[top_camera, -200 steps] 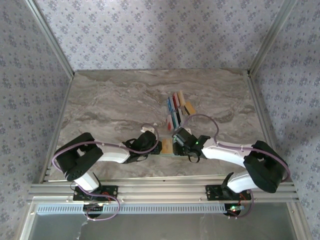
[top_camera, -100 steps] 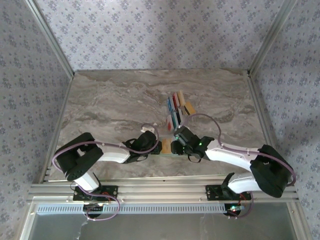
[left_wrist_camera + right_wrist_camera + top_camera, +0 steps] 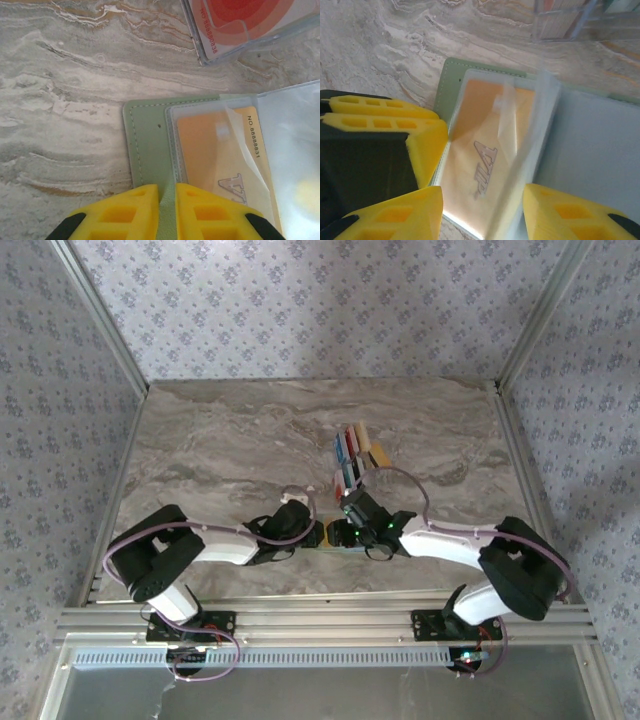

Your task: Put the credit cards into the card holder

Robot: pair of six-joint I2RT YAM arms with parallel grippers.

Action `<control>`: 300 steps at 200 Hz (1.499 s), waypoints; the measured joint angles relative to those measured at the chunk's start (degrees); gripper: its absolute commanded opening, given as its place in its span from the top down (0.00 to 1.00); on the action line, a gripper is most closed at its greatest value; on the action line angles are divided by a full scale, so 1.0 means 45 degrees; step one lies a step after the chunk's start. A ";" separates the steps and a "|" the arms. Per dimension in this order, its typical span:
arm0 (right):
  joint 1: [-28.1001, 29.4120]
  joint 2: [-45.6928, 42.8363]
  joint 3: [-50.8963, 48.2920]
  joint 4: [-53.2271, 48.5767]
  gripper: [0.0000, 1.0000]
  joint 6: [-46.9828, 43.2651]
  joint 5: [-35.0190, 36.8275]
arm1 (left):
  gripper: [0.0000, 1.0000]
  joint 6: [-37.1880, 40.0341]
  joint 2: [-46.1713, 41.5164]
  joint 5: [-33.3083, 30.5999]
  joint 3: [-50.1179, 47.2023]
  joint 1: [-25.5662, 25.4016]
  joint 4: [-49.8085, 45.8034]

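Looking down from overhead, a grey-veined marble table (image 3: 220,460) has papered walls on three sides, and two arms, the left arm (image 3: 220,545) and right arm (image 3: 460,545), bend inward to meet near its front edge. Just beyond where they meet, a short row of credit cards (image 3: 350,455) stands on edge, showing blue, red and tan; they are too small to count exactly. The wide marble to the left and at the back is bare. The wrist views add close detail. One card holder (image 3: 145,140), sage green with stitched edges, lies open and flat. One tan card (image 3: 210,150) sits inside its clear pocket. The left gripper (image 3: 166,189) is clenched on the holder's left edge. The right gripper (image 3: 482,192) has its jaws spread wide, either side of a raised clear pocket leaf, gripping nothing. A clear case (image 3: 240,47) holding a red card lies near the holder's far edge, not touching it.
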 measured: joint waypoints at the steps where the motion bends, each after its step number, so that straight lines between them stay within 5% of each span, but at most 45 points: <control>1: 0.0000 0.0039 0.0015 0.0010 0.50 -0.0005 -0.0015 | 0.78 0.0005 -0.0010 0.0029 -0.0005 0.0010 0.0000; 107: 0.0364 0.1462 0.1253 0.0510 0.46 -0.0204 -0.0432 | 0.55 -0.0019 -0.2657 0.2307 -0.2195 0.1705 -0.0170; 182: 0.0933 0.1530 0.1870 0.0379 0.46 -0.0389 -0.0389 | 0.52 -0.0029 -0.4546 0.4075 -0.3220 0.3249 -0.0359; 261: 0.1224 0.3298 0.2948 0.0471 0.49 -0.0437 -0.0772 | 0.57 0.0087 -0.7402 0.3643 -0.3225 0.4624 -0.2943; 300: 0.1146 0.3381 0.3128 0.0311 0.48 -0.0879 -0.0899 | 0.50 0.0321 -0.7771 0.3390 -0.3220 0.4687 -0.3891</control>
